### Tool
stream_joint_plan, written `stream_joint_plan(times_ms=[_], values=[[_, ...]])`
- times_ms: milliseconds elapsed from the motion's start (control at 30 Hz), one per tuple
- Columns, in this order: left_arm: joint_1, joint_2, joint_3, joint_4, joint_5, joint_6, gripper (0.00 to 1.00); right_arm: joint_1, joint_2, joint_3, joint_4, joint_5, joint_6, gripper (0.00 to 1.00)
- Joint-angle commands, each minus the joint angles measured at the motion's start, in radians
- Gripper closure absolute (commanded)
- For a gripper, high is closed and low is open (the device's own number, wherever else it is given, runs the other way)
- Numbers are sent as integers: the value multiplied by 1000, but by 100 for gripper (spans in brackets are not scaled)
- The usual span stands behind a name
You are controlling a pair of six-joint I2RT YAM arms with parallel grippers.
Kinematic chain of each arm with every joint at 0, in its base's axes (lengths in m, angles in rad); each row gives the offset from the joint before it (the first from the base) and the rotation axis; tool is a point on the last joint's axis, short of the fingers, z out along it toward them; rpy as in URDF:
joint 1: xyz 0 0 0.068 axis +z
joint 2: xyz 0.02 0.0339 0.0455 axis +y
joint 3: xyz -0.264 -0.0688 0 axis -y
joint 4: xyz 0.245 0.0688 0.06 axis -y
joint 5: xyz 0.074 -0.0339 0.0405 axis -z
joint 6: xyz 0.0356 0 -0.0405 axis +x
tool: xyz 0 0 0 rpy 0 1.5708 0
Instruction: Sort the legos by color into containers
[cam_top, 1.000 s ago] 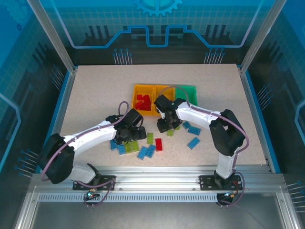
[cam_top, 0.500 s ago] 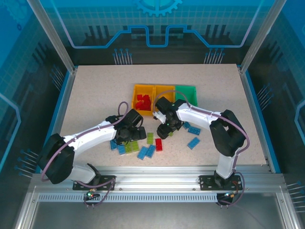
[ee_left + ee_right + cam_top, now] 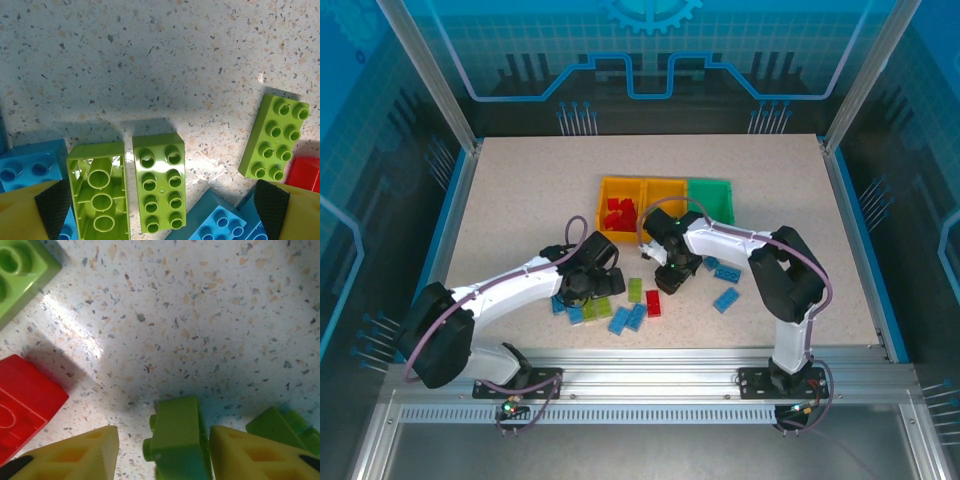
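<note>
A speckled table (image 3: 520, 200) bears scattered red, blue and green legos (image 3: 726, 299) near three joined containers (image 3: 710, 198)

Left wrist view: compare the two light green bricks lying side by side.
The left green brick lies upside down, hollow underside showing; the right green brick lies studs up. The left green brick runs off the bottom edge; the right green brick shows whole. Both are light green, flat on the table, parallel.
</note>
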Motion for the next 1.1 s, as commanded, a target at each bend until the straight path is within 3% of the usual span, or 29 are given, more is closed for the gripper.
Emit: stream_joint_plan(times_ms=[0,100,267,400,567,733,1067], values=[[-8,-21,-15,1,-18,-20,1,12,37,1,-18,33,-2,59],[-8,-22,-16,1,-20,-20,1,12,37,0,-18,52,0,72],[-8,-24,-17,4,-21,-23,1,11,-5,20,-25,45,34,79],[-8,-22,-16,7,-20,-20,1,-36,-86,85,0,-60,110,80],[-8,-20,-12,8,-20,-17,1,-169,-102,179,58,-147,291,80],[-7,-13,-8,12,-17,-17,1,-244,-22,299,77,-170,443,80],[-10,0,3,5,-10,-6,1,-253,213,582,-27,-109,519,73]])
